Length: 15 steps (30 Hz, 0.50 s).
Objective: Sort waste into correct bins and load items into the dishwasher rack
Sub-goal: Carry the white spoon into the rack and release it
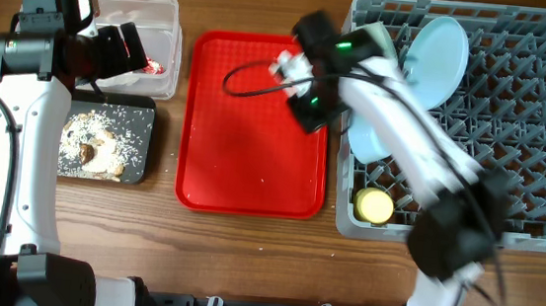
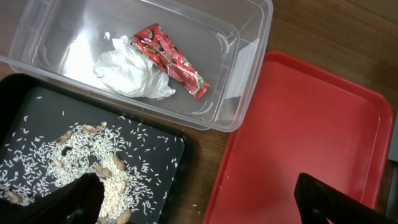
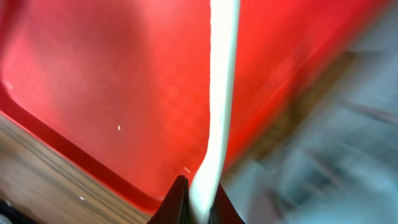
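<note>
My right gripper (image 3: 199, 199) is shut on a white plastic utensil (image 3: 219, 93); I cannot tell if it is the fork or the spoon. In the overhead view it (image 1: 302, 101) hovers over the red serving tray's right edge, beside the grey dishwasher rack (image 1: 543, 127). The rack holds the light blue plate (image 1: 435, 53), a light blue bowl (image 1: 373, 142) and the yellow cup (image 1: 375, 207). My left gripper (image 2: 205, 205) is open and empty above the clear tub (image 2: 249, 37), which holds the red wrapper (image 2: 171, 59) and white napkin (image 2: 130, 71). The black tray (image 2: 168, 149) holds rice crumbs (image 2: 74, 162).
The flat red serving tray (image 1: 252, 161) lies between the bins and the rack, with a few stray crumbs on it. The right arm stretches over the rack's front left part. Bare wooden table shows along the front edge.
</note>
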{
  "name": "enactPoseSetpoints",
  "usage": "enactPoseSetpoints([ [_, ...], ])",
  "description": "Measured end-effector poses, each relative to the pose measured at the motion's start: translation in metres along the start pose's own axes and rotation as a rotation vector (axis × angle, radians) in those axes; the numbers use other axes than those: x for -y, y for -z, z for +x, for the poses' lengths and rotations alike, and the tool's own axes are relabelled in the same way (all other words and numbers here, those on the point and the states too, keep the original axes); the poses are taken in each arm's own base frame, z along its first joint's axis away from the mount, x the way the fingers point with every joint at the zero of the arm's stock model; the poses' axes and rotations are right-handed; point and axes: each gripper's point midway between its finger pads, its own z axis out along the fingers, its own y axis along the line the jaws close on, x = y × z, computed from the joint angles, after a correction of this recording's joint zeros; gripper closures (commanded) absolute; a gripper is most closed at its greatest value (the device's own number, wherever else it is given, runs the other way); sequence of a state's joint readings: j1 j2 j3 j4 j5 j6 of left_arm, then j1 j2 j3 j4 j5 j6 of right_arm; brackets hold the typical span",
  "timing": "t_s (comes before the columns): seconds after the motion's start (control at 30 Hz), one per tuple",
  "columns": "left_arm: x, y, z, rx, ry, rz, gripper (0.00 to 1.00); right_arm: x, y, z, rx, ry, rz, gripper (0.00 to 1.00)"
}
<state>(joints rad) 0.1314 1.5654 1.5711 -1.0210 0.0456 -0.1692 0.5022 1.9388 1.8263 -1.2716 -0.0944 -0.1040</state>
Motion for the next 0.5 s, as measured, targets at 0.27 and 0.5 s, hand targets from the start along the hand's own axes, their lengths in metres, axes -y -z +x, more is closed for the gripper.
enactPoseSetpoints([
  [0.27,0.0,0.0,0.0,0.0,0.0,0.0,0.0,0.089,0.118,0.079,0.054,-0.347,0.285,0.96],
  [0.5,0.0,0.0,0.0,0.0,0.0,0.0,0.0,0.123,0.036,0.142,-0.189,-0.507,0.276,0.96],
])
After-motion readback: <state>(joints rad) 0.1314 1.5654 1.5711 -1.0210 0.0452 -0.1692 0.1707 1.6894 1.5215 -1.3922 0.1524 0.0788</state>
